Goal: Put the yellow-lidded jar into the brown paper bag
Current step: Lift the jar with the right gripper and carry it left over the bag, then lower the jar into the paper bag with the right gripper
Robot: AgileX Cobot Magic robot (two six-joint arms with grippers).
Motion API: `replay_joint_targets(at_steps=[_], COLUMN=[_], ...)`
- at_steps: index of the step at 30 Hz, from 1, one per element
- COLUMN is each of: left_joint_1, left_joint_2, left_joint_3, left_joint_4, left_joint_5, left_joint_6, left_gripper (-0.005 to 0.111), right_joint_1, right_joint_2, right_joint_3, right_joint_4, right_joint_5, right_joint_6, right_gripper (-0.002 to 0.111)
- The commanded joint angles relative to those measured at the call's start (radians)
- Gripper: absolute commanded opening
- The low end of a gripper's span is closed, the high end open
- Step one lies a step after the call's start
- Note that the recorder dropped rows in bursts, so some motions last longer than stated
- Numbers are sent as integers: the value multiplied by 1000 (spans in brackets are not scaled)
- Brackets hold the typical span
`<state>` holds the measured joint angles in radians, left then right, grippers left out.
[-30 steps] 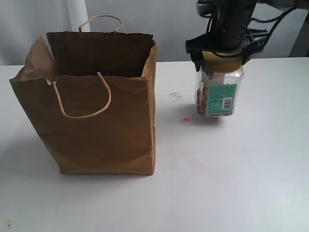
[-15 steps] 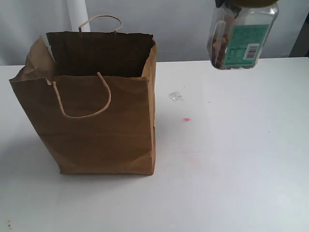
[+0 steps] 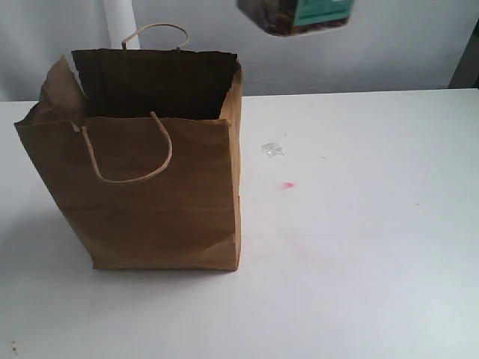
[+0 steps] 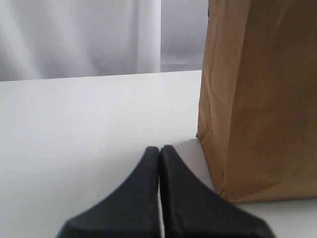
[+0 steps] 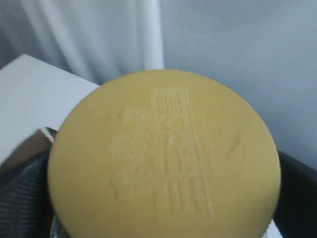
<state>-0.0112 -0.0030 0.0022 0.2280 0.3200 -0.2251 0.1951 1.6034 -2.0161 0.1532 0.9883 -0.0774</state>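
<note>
The brown paper bag (image 3: 150,187) stands upright and open-mouthed on the left of the white table; its creased side (image 4: 257,99) fills one edge of the left wrist view. Only the bottom of the yellow-lidded jar (image 3: 296,16) shows at the top edge of the exterior view, hanging in the air above and just right of the bag's right rim. The jar's yellow lid (image 5: 166,158) fills the right wrist view, with my right gripper's dark fingers (image 5: 22,198) shut on either side of it. My left gripper (image 4: 159,151) is shut and empty, low over the table beside the bag.
A small clear scrap (image 3: 272,149) and a pink mark (image 3: 288,185) lie on the white table (image 3: 359,247) right of the bag. Grey curtain hangs behind.
The right gripper has lifted the jar off the table and carried it up and leftward toward the bag. The bag and left gripper have not moved.
</note>
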Motion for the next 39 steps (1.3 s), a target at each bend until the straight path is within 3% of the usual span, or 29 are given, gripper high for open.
replay_joint_targets(at_steps=[1, 6, 11, 24, 39], left_joint_1=[-5, -5, -5, -5, -5], left_joint_2=[3, 3, 3, 3, 3], left_joint_3=[-2, -2, -2, -2, -2], left_joint_4=[-4, -4, -4, -4, -4], left_joint_5=[-9, -9, -9, -9, -9], left_joint_6=[-4, -4, -4, -4, -4], left_gripper=[1, 1, 1, 1, 1], right_joint_1=[113, 209, 260, 268, 268], right_joint_2=[8, 41, 94, 178, 314], right_joint_3=[-5, -5, -5, -5, -5], right_joint_4=[91, 93, 123, 201, 250], right_joint_5=[-168, -310, -324, -265, -209], right_joint_6=[-114, -208, -397, -514, -513], right_gripper=[0, 0, 0, 0, 0])
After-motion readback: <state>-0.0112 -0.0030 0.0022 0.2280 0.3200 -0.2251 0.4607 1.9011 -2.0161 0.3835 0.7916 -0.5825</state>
